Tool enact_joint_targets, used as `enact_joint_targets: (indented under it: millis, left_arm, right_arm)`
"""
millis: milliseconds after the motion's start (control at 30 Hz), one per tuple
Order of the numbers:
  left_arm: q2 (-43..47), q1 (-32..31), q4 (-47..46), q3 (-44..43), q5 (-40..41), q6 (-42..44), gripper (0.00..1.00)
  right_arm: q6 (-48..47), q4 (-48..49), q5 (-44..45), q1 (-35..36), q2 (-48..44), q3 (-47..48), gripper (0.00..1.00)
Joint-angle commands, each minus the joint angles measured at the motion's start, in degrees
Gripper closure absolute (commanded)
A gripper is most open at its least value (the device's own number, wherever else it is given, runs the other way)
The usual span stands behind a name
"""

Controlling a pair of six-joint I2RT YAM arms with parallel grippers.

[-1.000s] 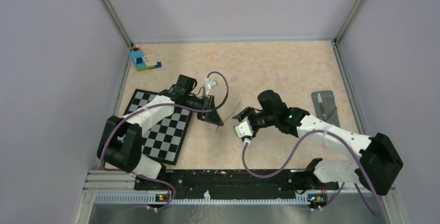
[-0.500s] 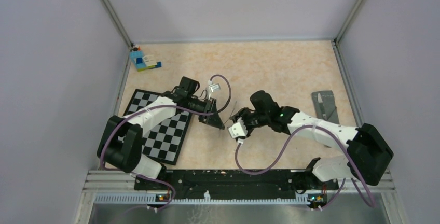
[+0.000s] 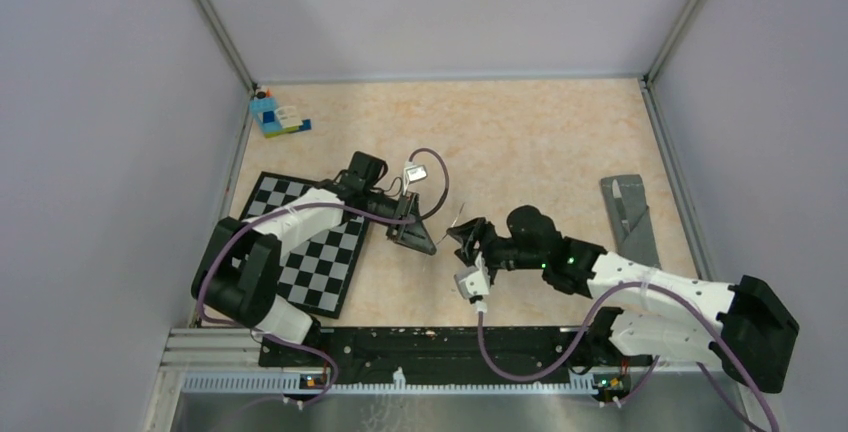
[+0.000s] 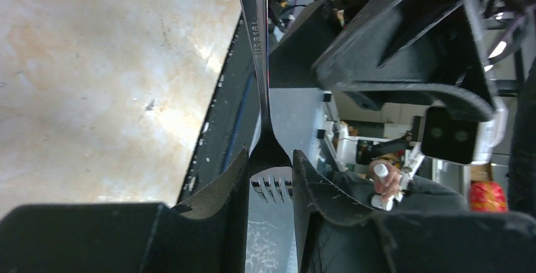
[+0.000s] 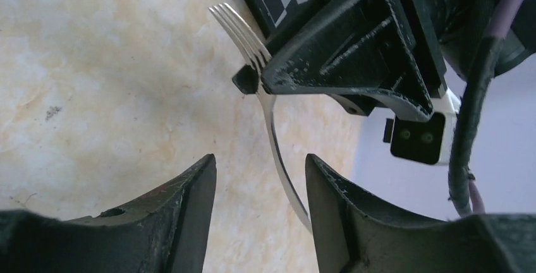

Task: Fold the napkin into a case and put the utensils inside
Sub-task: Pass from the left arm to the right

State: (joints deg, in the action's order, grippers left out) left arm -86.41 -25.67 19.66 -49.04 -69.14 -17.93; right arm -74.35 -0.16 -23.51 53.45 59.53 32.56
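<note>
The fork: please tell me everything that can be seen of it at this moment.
The fork is small, of shiny silver metal, with thin tines and a slim, curved handle bearing small stamped marks. The left gripper pinches it at the neck, just behind the tines, and holds it above the beige table. The handle runs between the open fingers of the right gripper; whether it touches them cannot be told.

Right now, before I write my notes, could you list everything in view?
fork: one, silver, in the air between the arms
case: one, dark grey, on the table, far right
mat: one, black-and-white checks, left, partly under the left arm
toy bricks: one cluster, mostly blue, far left corner
table: one, beige
left pincer: one, black, shut on the fork near its tines
right pincer: one, black, open, fork handle between its fingers
</note>
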Motion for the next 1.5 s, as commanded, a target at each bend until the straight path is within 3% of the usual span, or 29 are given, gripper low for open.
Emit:
enact_joint_targets:
  millis: [0, 300, 867, 1133, 1233, 1333, 1467]
  left_arm:
    - [1.3, -0.2, -5.1, 0.3, -7.2, -5.9, 0.91]
    - [4.6, -0.3, -14.0, 2.8, -9.4, -16.1, 0.9]
    - [4.4, -0.3, -16.3, 3.3, -10.1, -18.8, 0.91]
    - [4.8, -0.3, -17.4, 3.9, -10.1, -20.0, 0.9]
    - [5.3, -0.1, -17.6, 3.6, -9.2, -20.8, 0.73]
    - [7.1, 1.0, -18.0, 2.4, -7.3, -20.8, 0.4]
    - [11.3, 5.2, -18.5, 1.0, -1.3, -17.6, 0.24]
  right_arm:
    - [-4.4, 8.1, 5.8, 3.3, -1.0, -1.1, 0.49]
    - [-6.8, 14.4, 8.2, 5.8, 0.9, -1.5, 0.56]
    - [-7.5, 15.7, 11.5, 9.6, 1.8, -1.4, 0.74]
    - [-5.4, 14.5, 11.5, 9.7, 3.0, 0.2, 0.99]
    - [-1.4, 11.6, 11.3, 9.7, 3.6, 1.8, 1.0]
    - [7.9, 9.6, 11.4, 8.9, 3.4, 2.9, 1.0]
    - [20.7, 1.7, 2.8, 2.4, 0.5, 4.5, 1.0]
